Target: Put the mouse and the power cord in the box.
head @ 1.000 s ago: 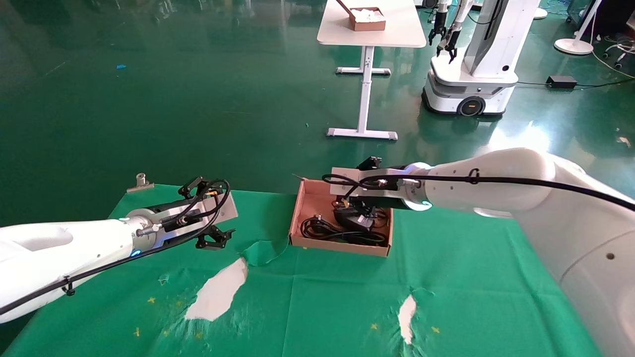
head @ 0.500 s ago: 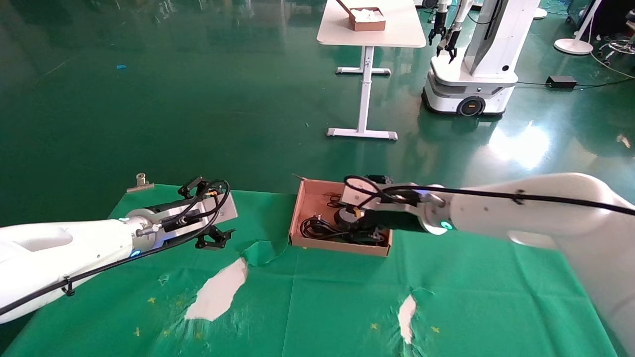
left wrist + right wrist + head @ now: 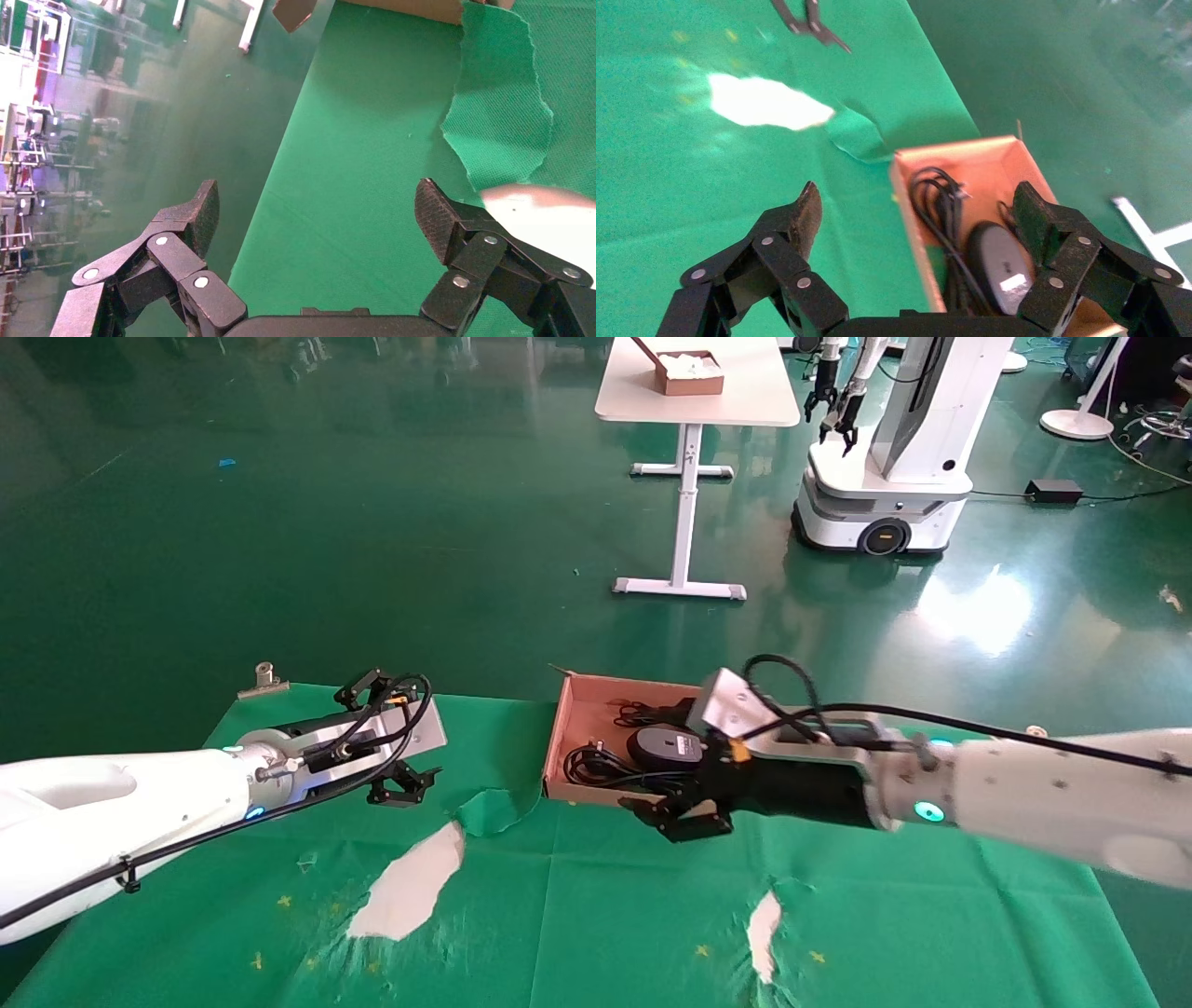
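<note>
The brown cardboard box (image 3: 582, 710) stands at the far edge of the green-covered table. Inside it the black mouse (image 3: 663, 745) lies with its grey label up, also seen in the right wrist view as the mouse (image 3: 1003, 265). The coiled black power cord (image 3: 596, 768) lies in the box beside it, near the box's left wall (image 3: 916, 210). My right gripper (image 3: 678, 817) hangs open and empty over the box's near wall. My left gripper (image 3: 402, 786) is open and empty above the cloth, left of the box.
The green cloth (image 3: 596, 915) is torn, with white table patches (image 3: 410, 887) and a curled flap (image 3: 489, 808) beside the box. A metal clip (image 3: 264, 680) sits at the table's far left corner. Beyond stand a white table with another box (image 3: 691, 372) and a second robot (image 3: 894, 439).
My right arm has drawn back from inside the box toward the near side, leaving the mouse lying in the box. The left arm has not moved.
</note>
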Motion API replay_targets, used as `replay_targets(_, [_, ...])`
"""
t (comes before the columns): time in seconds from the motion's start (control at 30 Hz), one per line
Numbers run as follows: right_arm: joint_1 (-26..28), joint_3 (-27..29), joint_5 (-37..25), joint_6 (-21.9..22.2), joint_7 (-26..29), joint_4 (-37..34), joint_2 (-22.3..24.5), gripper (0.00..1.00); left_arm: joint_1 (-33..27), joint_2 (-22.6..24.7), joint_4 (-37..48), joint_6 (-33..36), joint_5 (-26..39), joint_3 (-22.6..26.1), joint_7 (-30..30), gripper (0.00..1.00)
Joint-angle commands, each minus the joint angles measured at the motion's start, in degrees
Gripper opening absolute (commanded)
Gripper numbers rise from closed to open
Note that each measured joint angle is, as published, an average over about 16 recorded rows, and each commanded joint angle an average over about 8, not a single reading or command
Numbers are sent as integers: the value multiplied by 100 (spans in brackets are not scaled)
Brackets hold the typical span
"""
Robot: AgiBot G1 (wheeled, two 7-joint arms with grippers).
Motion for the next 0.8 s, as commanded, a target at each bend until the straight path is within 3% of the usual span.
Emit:
replay_targets(0.03, [-120, 109, 213, -147, 57, 161, 146, 100, 0, 0, 0, 0, 0, 0, 0, 100])
replay_targets(0.3, [-603, 545, 1070, -736, 286, 809, 734, 100, 95, -58, -52, 193, -215, -196, 79, 100])
replay_targets(0.8, [-1514, 1367, 2686, -1848, 717, 2030, 1842, 100, 850, -515, -469, 1741, -1956, -1749, 723, 100])
